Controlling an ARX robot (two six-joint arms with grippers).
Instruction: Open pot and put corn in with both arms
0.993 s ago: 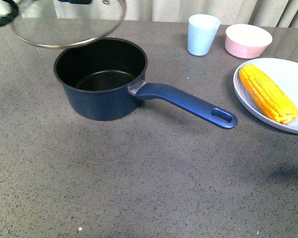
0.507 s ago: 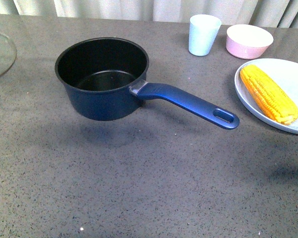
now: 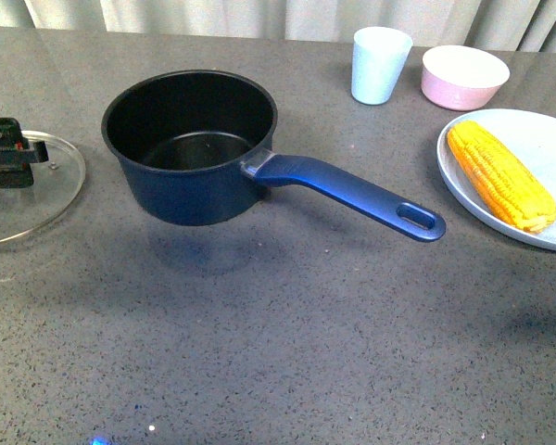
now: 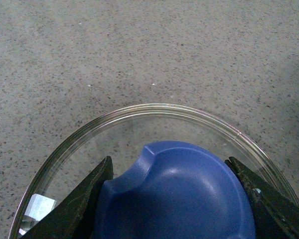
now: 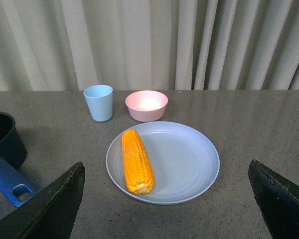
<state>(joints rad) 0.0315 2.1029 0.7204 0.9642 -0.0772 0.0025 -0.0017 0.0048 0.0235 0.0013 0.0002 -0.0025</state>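
Note:
The navy pot [image 3: 190, 148] stands uncovered on the grey table, black inside empty, its long blue handle [image 3: 352, 195] pointing right. Its glass lid [image 3: 28, 190] lies low at the table's left edge, left of the pot. My left gripper [image 3: 5, 162] is shut on the lid's blue knob [image 4: 174, 196], black fingers on either side of it. The yellow corn [image 3: 500, 174] lies on a pale blue plate [image 3: 547, 139] at the right. In the right wrist view the corn [image 5: 137, 160] lies ahead of my open right gripper [image 5: 167, 199], whose fingers stand wide apart, short of the plate.
A light blue cup [image 3: 380, 63] and a pink bowl [image 3: 463, 74] stand at the back, behind the plate. Curtains hang behind the table's far edge. The pot handle [image 5: 7, 181] shows at one side of the right wrist view.
The lid has moved from above the pot out to the left and down to just over the table, still held by my left gripper. Pot and corn have not moved.

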